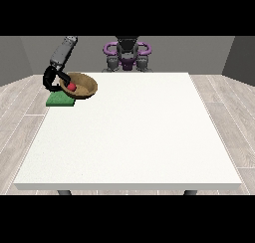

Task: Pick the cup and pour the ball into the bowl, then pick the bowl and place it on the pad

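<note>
Currently my hand at view's left (51, 76) grips wooden bowl (85, 85) by near rim, fingers curled round it. Red ball (71, 87) inside bowl, just beside my fingers. Bowl tilted, partly over green pad (61, 100) lying below hand, at table (134, 137) corner. Judgement: level bowl, centre over pad, lower until base sits flat, release only then; ball may roll out if tilt grows. Cup not seen. Other hand not visible. No brands, labels, writing legible.

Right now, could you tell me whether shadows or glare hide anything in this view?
Front view: even light, no glare on the white table; the red ball reads clearly inside the bowl; the black hand at the view's left stays dark, so its fingers are hard to read.
</note>
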Available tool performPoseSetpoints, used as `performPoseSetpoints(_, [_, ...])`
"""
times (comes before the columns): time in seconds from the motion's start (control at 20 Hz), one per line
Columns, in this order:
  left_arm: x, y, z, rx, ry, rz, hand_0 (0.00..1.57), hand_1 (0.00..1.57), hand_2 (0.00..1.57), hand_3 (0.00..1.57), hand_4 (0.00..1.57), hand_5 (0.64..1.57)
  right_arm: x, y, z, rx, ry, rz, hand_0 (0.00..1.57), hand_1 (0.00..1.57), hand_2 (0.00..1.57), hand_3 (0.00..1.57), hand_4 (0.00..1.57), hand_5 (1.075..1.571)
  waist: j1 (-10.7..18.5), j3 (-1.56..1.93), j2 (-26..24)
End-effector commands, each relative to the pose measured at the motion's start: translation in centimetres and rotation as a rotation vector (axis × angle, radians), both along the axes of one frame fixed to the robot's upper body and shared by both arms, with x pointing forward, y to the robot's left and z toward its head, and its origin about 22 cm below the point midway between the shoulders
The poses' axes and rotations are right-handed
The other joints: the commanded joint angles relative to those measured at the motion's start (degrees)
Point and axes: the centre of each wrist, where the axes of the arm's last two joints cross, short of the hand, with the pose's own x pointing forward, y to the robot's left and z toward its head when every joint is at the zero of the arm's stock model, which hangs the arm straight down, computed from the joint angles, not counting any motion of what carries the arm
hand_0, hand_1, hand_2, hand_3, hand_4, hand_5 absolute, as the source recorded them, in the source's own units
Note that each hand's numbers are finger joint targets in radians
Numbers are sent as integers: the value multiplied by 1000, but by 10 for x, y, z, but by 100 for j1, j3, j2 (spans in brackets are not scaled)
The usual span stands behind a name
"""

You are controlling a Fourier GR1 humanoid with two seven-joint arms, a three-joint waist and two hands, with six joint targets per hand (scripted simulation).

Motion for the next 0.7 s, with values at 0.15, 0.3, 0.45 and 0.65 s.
performPoseSetpoints(0.15, [-11, 4, 10, 20, -24, 26, 0, 0, 0, 0, 0, 1534, -9, -51, 1, 46, -34, -43, 1571, 1571, 1571, 1174, 1287, 1534, 27, 2, 144])
performPoseSetpoints(0.3, [-12, 3, 13, 16, -36, 24, 0, 0, 0, 0, 14, 1532, -5, -54, 0, 97, -49, -37, 1571, 1571, 1571, 999, 1300, 1541, 82, 2, 210])
performPoseSetpoints(0.45, [-33, 7, 50, 40, -112, 30, 0, 0, 0, 0, 202, 1532, -7, -76, 17, 73, -111, -36, 1571, 1571, 1571, 779, 1293, 1551, 142, 7, 673])
performPoseSetpoints(0.65, [-38, -14, 73, 49, -134, 18, 0, 0, 0, 0, 49, 1537, -2, -84, 31, 7, -136, -50, 1571, 1571, 1571, 465, 1278, 1552, 163, 14, 831])
